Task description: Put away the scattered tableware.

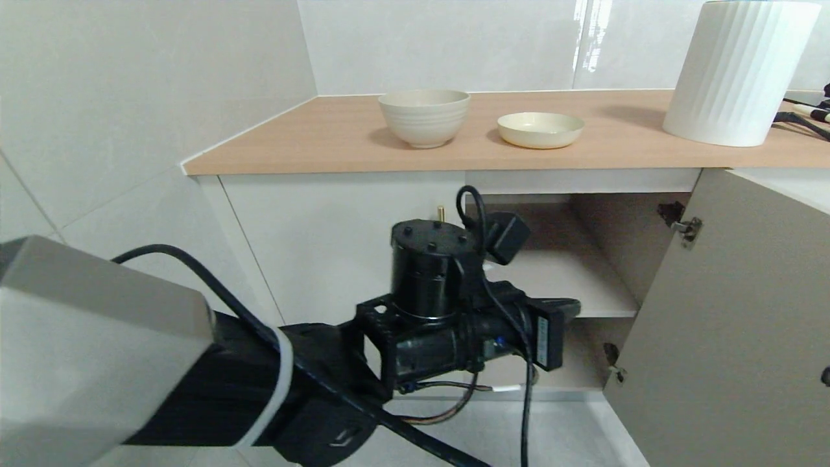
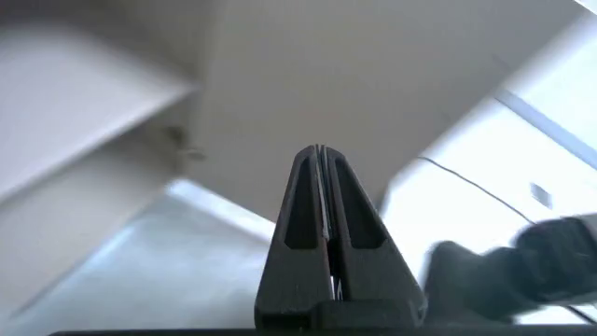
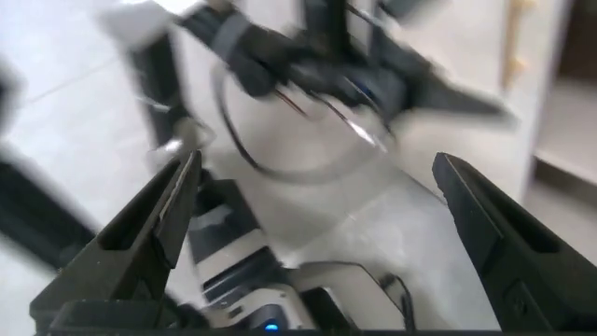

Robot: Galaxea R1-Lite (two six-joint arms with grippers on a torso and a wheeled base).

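Observation:
A ribbed cream bowl [image 1: 425, 117] and a shallow cream dish [image 1: 540, 130] stand side by side on the wooden countertop [image 1: 311, 143]. Below it, my left arm's wrist [image 1: 441, 305] hangs in front of the open cabinet, level with its white shelf [image 1: 570, 279]. My left gripper [image 2: 320, 159] is shut with nothing between its fingers, facing the cabinet door and the floor. My right gripper [image 3: 317, 177] is open and empty, low over the floor, looking toward the left arm's cables.
A tall white ribbed container [image 1: 739, 71] stands at the right of the counter. The cabinet door [image 1: 733, 311] is swung open on the right. A closed door with a gold bar handle lies left of the opening. Tiled walls enclose the left side.

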